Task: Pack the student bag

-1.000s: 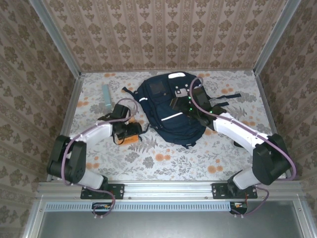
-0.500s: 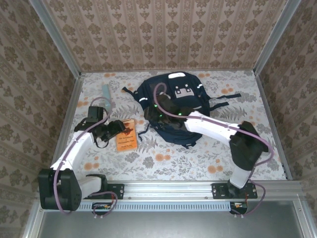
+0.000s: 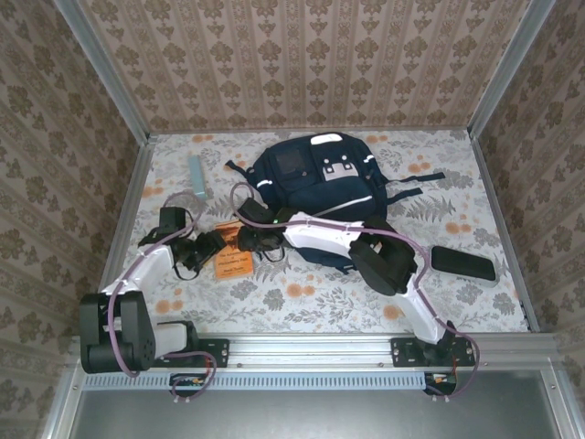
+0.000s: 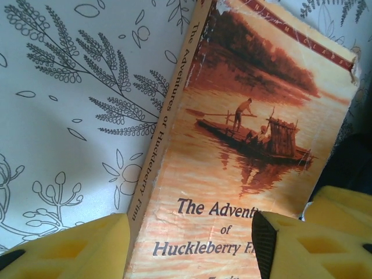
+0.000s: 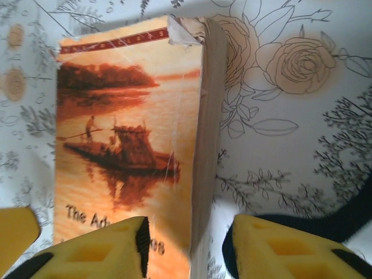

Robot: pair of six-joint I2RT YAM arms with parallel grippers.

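Both my grippers meet at the paperback book (image 3: 234, 261), which lies flat on the table (image 3: 302, 302) just beside the student bag (image 3: 315, 183); I judge a thing so thin needs working from two sides before it will lift. My left gripper (image 4: 192, 250) has its jaws apart, one pad beside the spine, the other over the cover; my right gripper (image 5: 186, 250) straddles the page edge, likewise unclenched, grasping nothing. The bag lies at the far middle of the table; navy, white stripes and pale patches uppermost, dark straps trailing right; whether any zip is open I cannot tell.
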